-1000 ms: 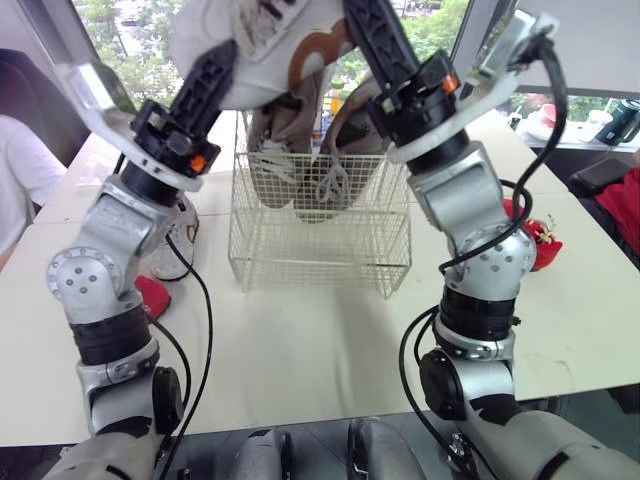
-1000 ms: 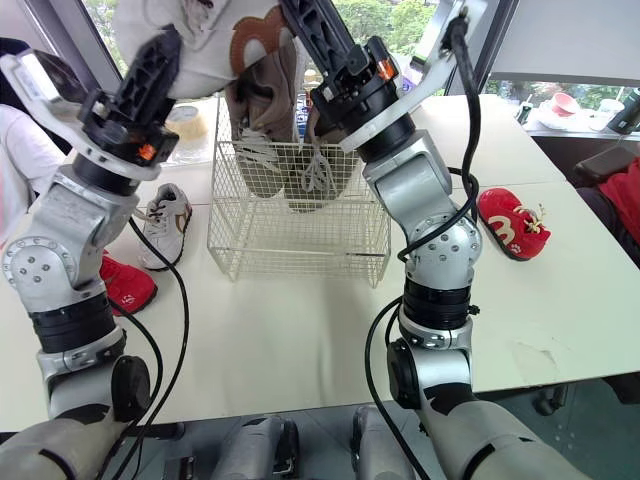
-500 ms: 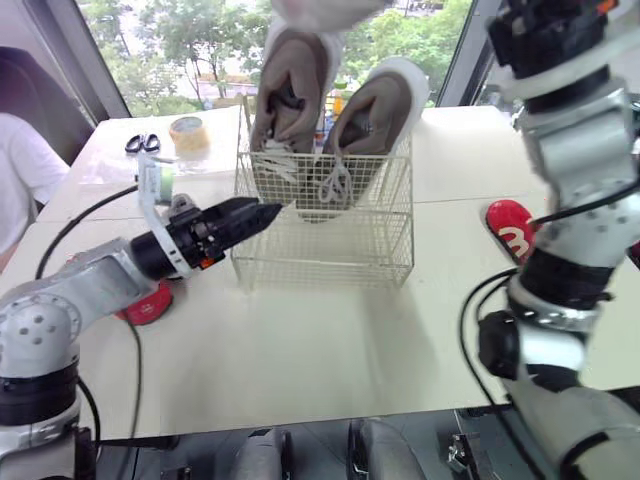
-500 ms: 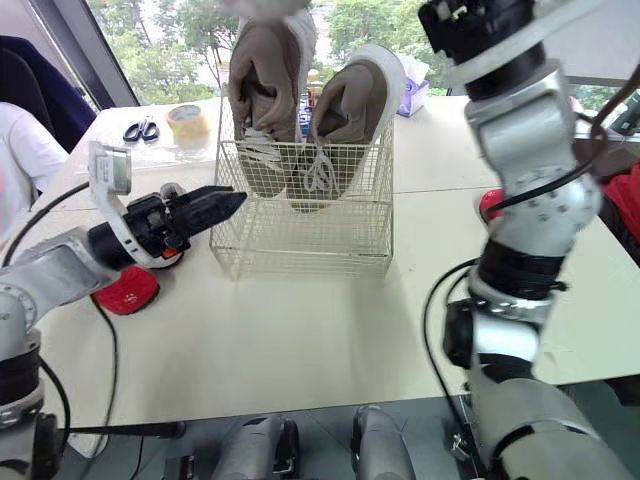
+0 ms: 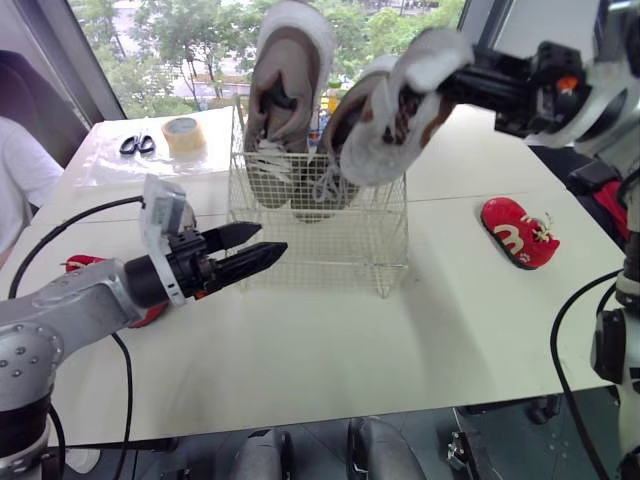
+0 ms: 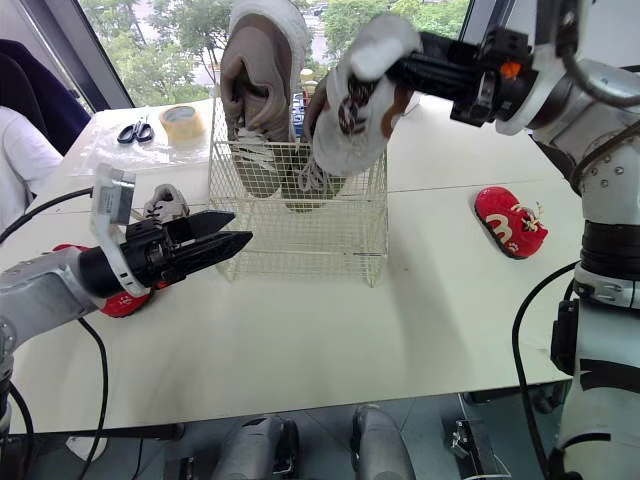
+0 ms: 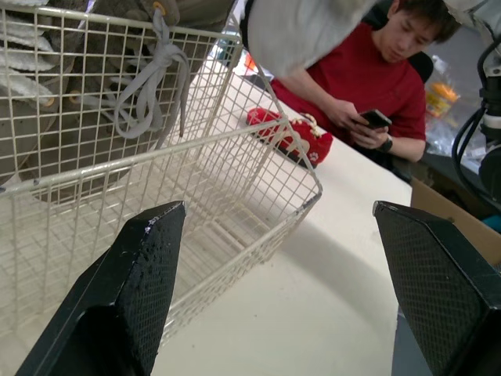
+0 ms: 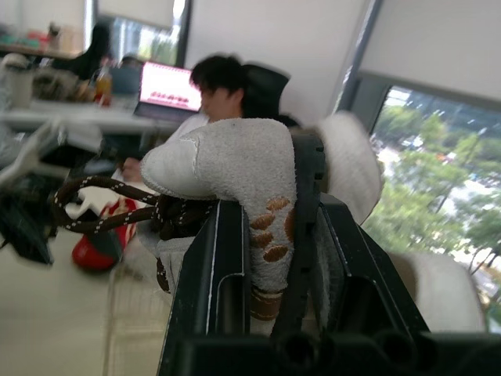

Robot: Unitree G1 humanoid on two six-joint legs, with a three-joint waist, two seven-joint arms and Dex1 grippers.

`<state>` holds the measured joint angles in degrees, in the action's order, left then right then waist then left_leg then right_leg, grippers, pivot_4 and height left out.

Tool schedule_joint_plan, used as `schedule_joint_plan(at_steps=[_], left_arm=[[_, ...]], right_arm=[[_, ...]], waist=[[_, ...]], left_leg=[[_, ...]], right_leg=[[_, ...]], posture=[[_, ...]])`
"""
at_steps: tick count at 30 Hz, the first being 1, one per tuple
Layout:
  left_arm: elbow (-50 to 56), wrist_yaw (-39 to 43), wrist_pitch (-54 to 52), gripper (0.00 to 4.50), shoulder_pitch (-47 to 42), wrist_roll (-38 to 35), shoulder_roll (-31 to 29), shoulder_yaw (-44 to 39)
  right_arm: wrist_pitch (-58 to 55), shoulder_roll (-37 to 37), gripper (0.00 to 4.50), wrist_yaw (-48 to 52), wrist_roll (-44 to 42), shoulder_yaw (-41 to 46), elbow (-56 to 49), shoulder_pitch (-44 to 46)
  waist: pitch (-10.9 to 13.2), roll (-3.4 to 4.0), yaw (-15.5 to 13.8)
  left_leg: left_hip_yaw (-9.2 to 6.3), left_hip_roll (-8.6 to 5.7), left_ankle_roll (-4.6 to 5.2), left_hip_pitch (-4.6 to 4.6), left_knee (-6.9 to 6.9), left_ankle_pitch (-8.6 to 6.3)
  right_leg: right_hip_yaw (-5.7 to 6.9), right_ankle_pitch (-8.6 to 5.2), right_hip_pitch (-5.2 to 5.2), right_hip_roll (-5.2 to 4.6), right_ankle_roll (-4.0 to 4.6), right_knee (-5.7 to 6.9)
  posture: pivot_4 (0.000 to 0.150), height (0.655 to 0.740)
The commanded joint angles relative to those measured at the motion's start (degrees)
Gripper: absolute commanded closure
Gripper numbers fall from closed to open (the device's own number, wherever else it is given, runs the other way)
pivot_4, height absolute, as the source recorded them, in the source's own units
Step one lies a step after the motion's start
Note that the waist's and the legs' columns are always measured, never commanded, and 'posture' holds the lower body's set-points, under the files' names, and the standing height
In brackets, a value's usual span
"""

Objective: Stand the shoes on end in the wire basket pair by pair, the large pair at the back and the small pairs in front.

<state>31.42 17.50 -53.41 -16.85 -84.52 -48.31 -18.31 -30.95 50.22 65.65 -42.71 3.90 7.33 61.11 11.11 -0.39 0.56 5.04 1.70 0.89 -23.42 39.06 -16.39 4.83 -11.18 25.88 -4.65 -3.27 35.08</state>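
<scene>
Lower white fuzzy shoe [image 6: 355,100], pinched by right pincer [image 6: 405,68], upright into wire basket [image 6: 300,225] front; hold spread left pincer [image 6: 240,228] beside it.

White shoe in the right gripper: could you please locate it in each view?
Left eye view: white shoe, upper centre-right, over the wire basket.
Right eye view: white shoe, upper centre.
Left wrist view: white shoe, over the basket.
Right wrist view: white shoe, in the right gripper.
Landmark: the wire basket beneath it, eye and left wrist views.

The right gripper [image 6: 408,68] clamps a white shoe [image 6: 352,105] above the wire basket [image 6: 300,245].
</scene>
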Motion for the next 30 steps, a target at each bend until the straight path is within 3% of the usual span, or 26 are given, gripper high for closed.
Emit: schedule_joint_plan(at_steps=[1,6,15,22,30], left_arm=[[0.68,0.28,1.15,0.58,-0.55,-1.46,-0.56,-1.23],[-0.03,-0.15,1.37,0.58,-1.2,-1.28,-0.46,-0.82],[-0.26,-1.25,1.27,0.58,-1.01,-1.63,-0.53,-1.13],[-1.6,-1.81,1.34,0.52,-0.83,-2.53,-0.61,-2.07],[-3.4,-0.53,0.88,0.52,0.16,-2.53,-2.06,-3.88]], right_arm=[[6.85,0.05,3.96,4.13,6.45,-1.52,1.73,1.82],[14.57,-2.94,3.96,8.08,13.17,-4.47,6.14,2.14],[18.13,-6.39,3.96,12.14,17.18,-5.07,10.84,-0.29],[17.74,-5.65,0.78,10.75,17.95,-2.27,11.9,0.55],[4.41,-2.0,0.78,7.61,10.98,3.22,-0.47,-1.64]], waist=[[0.0,-0.01,-0.04],[0.01,-0.01,0.03],[0.01,-0.01,-0.06],[0.01,0.0,0.01],[0.01,0.0,-0.1]], left_leg=[[0.0,0.0,0.0,0.0,0.01,0.0],[0.0,0.0,-0.02,-0.01,0.02,0.01],[-0.01,0.0,-0.14,-0.01,0.05,0.08],[0.0,0.0,-0.21,-0.01,0.05,0.12],[-0.02,0.01,-0.2,0.0,0.05,0.11]], right_leg=[[0.0,0.0,0.0,0.0,0.0,0.0],[0.0,0.01,0.0,0.01,-0.01,0.02],[0.01,0.02,-0.02,0.01,-0.03,0.02],[0.01,0.02,-0.01,0.01,-0.03,0.04],[0.01,0.02,-0.02,0.0,-0.03,0.05]], posture=[[0.15,0.74],[0.15,0.74],[0.15,0.74],[0.15,0.74],[0.15,0.74]])
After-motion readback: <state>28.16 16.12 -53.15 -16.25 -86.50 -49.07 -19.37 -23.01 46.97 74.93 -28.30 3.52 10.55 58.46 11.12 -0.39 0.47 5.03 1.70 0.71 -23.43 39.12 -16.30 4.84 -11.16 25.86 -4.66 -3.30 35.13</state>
